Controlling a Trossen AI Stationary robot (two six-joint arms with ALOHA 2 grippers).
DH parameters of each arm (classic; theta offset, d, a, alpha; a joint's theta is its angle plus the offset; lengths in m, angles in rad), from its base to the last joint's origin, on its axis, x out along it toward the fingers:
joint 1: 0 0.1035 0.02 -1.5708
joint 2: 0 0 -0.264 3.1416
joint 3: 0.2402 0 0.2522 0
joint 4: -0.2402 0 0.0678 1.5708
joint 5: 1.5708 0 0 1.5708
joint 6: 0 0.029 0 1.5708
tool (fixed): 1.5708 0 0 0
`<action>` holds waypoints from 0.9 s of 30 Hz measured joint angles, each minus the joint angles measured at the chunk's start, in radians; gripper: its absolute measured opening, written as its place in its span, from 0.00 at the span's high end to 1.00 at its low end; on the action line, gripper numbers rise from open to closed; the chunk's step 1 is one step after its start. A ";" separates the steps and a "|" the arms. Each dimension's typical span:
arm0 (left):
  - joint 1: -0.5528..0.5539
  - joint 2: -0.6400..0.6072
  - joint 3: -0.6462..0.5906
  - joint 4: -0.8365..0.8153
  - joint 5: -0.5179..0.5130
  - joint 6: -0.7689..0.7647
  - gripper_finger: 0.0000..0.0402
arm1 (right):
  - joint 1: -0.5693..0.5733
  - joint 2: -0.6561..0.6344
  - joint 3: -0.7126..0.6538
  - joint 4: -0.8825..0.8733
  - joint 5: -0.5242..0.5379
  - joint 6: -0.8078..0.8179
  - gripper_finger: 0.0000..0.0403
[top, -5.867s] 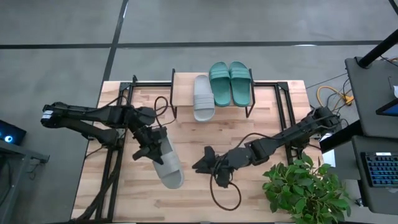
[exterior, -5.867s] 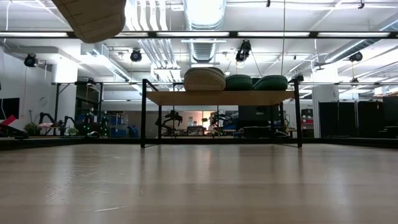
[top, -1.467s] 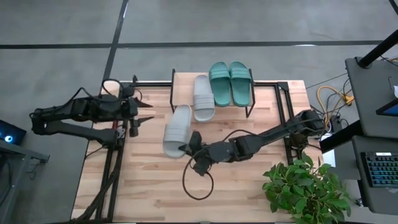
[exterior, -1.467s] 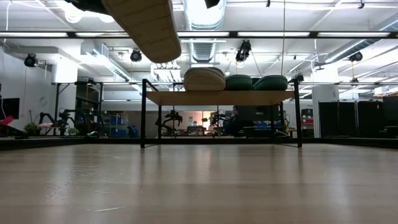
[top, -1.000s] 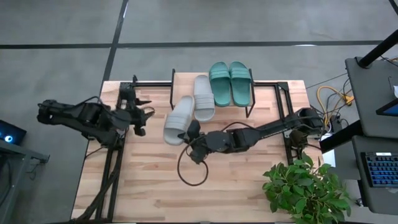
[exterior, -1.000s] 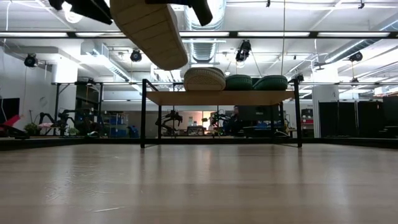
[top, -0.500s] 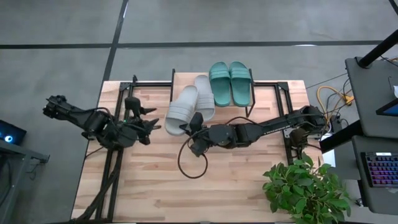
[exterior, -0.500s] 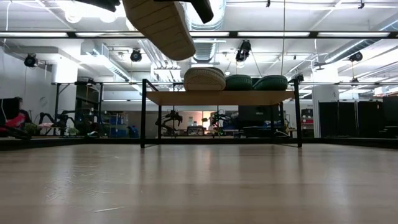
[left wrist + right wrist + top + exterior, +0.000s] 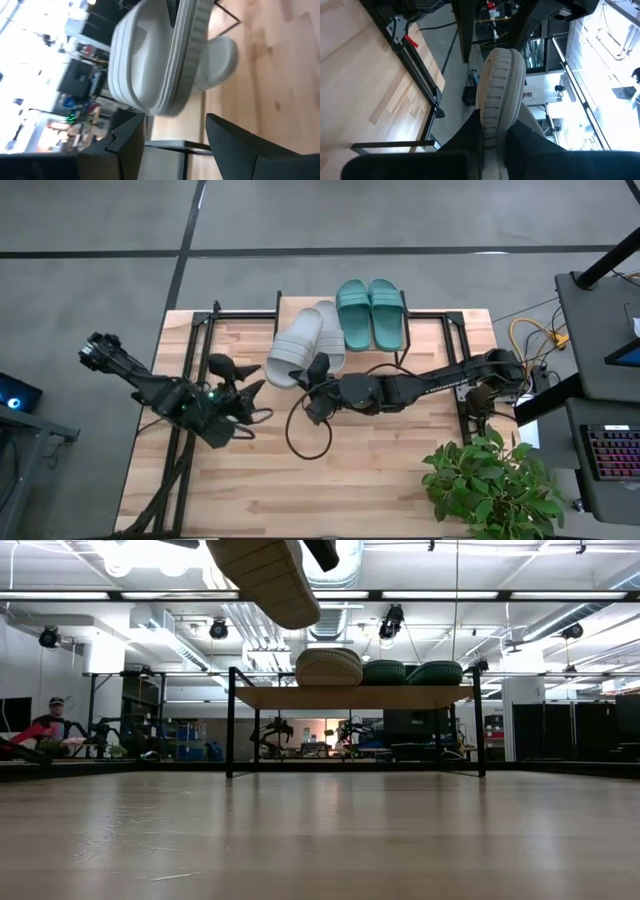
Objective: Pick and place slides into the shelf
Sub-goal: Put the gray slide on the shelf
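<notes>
Slides: three rest on the shelf (image 9: 290,308); the fourth grey slide (image 9: 294,348), clamped in the right gripper (image 9: 312,375), hangs at the shelf's open end; the left gripper (image 9: 236,384) is open, empty.

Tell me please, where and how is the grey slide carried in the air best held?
By its toe edge, from the near side, as the right gripper does: the grey slide points heel-first toward the shelf, so the heel stays free.

Low view: raised light grey ribbed slide sandal (image 9: 265,578) cut off by top edge | right tool (image 9: 312,370) grip point hidden beneath sandal toe
</notes>
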State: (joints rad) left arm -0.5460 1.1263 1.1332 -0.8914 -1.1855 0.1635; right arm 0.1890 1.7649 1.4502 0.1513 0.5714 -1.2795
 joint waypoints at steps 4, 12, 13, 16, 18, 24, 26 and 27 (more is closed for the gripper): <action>-0.005 0.038 0.000 0.041 -0.033 0.020 0.52 | 0.000 0.000 0.000 0.000 -0.002 0.000 0.91; -0.005 0.077 0.002 0.088 -0.102 0.027 0.52 | 0.000 0.001 0.000 -0.007 -0.004 0.000 0.91; -0.005 0.079 0.002 0.104 -0.101 0.028 0.52 | 0.000 0.001 0.000 -0.013 -0.012 0.002 0.91; -0.005 0.078 0.003 0.163 -0.098 0.056 0.52 | 0.000 0.002 0.000 -0.023 -0.045 0.004 0.91; -0.006 0.077 0.003 0.199 -0.093 0.086 0.52 | 0.000 0.002 0.000 -0.018 -0.052 0.004 0.91; -0.004 0.086 0.003 0.259 -0.044 0.134 0.52 | 0.000 0.003 0.000 -0.014 -0.058 0.002 0.91; -0.001 0.089 0.003 0.258 -0.027 0.132 0.52 | 0.000 0.003 0.000 -0.014 -0.058 0.000 0.91; -0.001 0.091 0.003 0.257 -0.027 0.131 0.52 | 0.000 0.003 0.000 -0.014 -0.057 -0.001 0.91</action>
State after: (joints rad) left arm -0.5472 1.2177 1.1358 -0.6347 -1.2121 0.2947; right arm 0.1890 1.7679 1.4506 0.1375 0.5140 -1.2804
